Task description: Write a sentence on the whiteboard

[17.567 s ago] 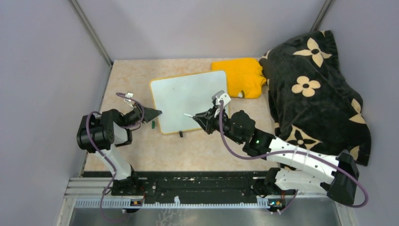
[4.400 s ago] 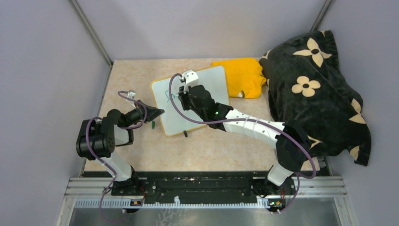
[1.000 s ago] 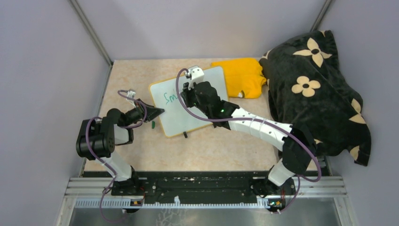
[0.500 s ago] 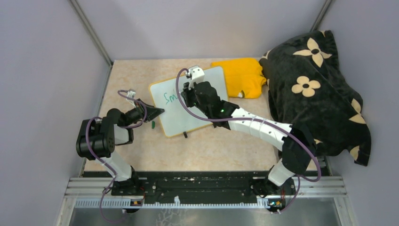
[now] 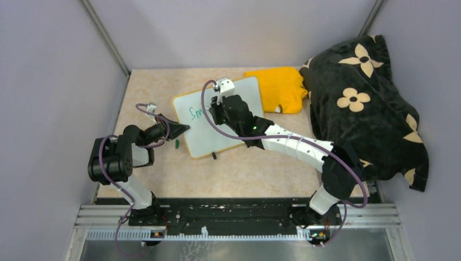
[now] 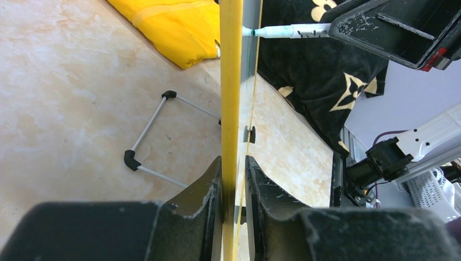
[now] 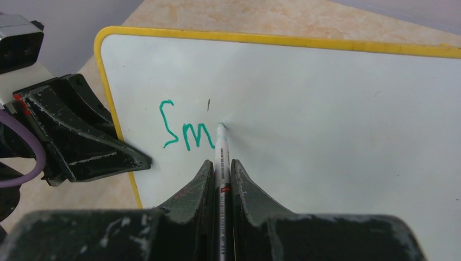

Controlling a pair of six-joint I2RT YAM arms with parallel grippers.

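The whiteboard (image 5: pixel 239 106) stands tilted on the table, white with a yellow rim (image 7: pixel 272 39). Green letters "Sm" (image 7: pixel 185 130) are on it near its left edge; they also show in the top view (image 5: pixel 195 113). My right gripper (image 7: pixel 222 166) is shut on a white marker (image 7: pixel 220 157) whose tip touches the board just right of the "m". My left gripper (image 6: pixel 234 163) is shut on the board's yellow edge (image 6: pixel 230 81) at the left side; in the top view the left gripper (image 5: pixel 182 129) is at the board's left edge.
A folded yellow cloth (image 5: pixel 280 87) lies behind the board's right corner. A black blanket with cream flowers (image 5: pixel 364 103) fills the right side. A small green cap (image 5: pixel 176 144) lies on the table by the left gripper. A wire stand (image 6: pixel 157 130) behind the board holds it up.
The right gripper and marker barely shifted in the last second. Since 17.6 s ago the right arm reached over the board and the letters "Sm" appeared.
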